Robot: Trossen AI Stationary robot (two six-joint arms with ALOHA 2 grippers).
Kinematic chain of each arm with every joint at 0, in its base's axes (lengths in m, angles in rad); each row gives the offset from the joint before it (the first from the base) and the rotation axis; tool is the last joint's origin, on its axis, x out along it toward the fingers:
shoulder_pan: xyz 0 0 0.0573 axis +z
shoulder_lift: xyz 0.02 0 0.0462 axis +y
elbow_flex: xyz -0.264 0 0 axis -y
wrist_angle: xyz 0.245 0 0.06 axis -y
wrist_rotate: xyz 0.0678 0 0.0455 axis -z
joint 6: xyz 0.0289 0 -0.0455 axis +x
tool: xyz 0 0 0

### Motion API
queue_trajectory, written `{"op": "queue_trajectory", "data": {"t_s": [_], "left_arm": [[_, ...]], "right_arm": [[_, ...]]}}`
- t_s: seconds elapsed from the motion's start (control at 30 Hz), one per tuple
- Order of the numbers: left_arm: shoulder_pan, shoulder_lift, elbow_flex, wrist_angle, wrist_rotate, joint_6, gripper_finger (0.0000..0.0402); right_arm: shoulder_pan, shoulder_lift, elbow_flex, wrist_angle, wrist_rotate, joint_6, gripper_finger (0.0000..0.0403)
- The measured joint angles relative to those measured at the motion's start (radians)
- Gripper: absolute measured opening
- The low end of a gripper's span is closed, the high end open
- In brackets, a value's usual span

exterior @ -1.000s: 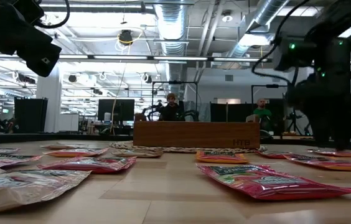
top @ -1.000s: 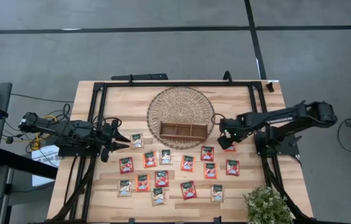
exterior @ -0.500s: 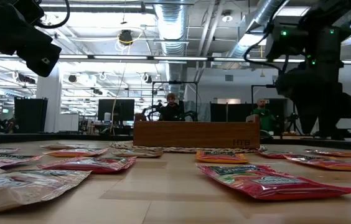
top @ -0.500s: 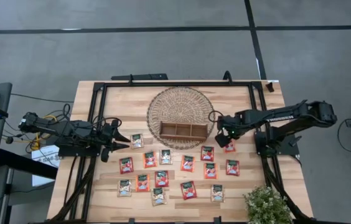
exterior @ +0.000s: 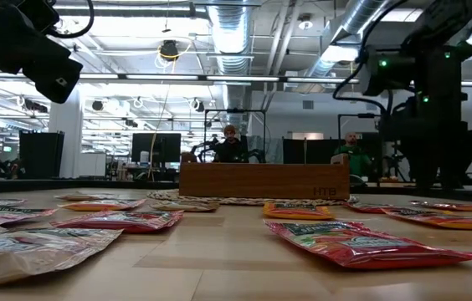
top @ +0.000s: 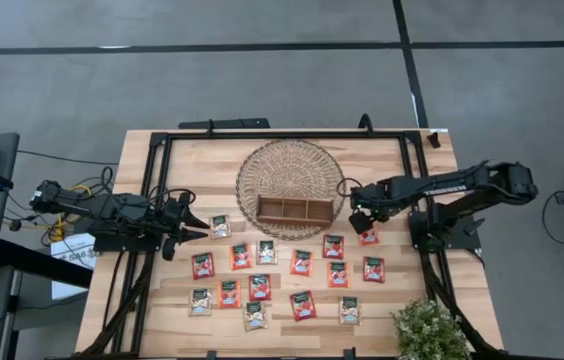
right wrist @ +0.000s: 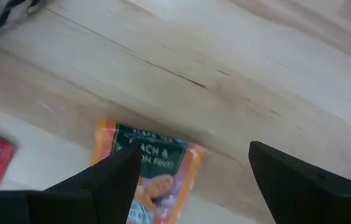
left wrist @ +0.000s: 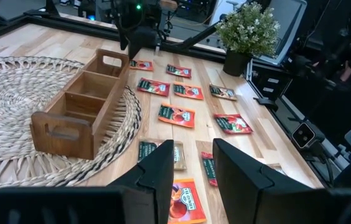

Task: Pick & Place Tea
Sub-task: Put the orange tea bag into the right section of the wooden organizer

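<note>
Tea sachets [top: 261, 286]: spread flat on table [top: 202, 160], in front of wooden tray [top: 295, 210].
Right pincer [top: 359, 222]: released, above an orange sachet [right wrist: 152, 180].
Left pincer [top: 194, 224]: parted, empty, at table's left.

Even, diffuse overhead light is falling across the tabletop [top: 202, 160] in the high view, leaving only faint, soft shadows just beside the right pincer [top: 359, 222]. In the low view, ceiling strip lights [exterior: 135, 77] are glaring brightly and silhouetting both arms almost black, while the nearest tea sachets [exterior: 370, 242] are lying slightly out of focus. The right wrist view is smearing with motion blur; the orange sachet [right wrist: 150, 180] between that pincer's dark fingers [right wrist: 101, 180] is reading soft. The left wrist view is staying bright and fairly sharp, its own fingers [left wrist: 160, 171] blurring close up.
</note>
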Motion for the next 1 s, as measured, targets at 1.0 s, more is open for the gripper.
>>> {"op": "queue_trajectory", "data": {"t_s": [1.0], "left_arm": [[0.0, 0.0, 0.0, -0.005, 0.0, 0.0, 0.0103]], "right_arm": [[0.056, 0.158, 0.019, 0.048, -0.001, -0.009, 0.0158]]}}
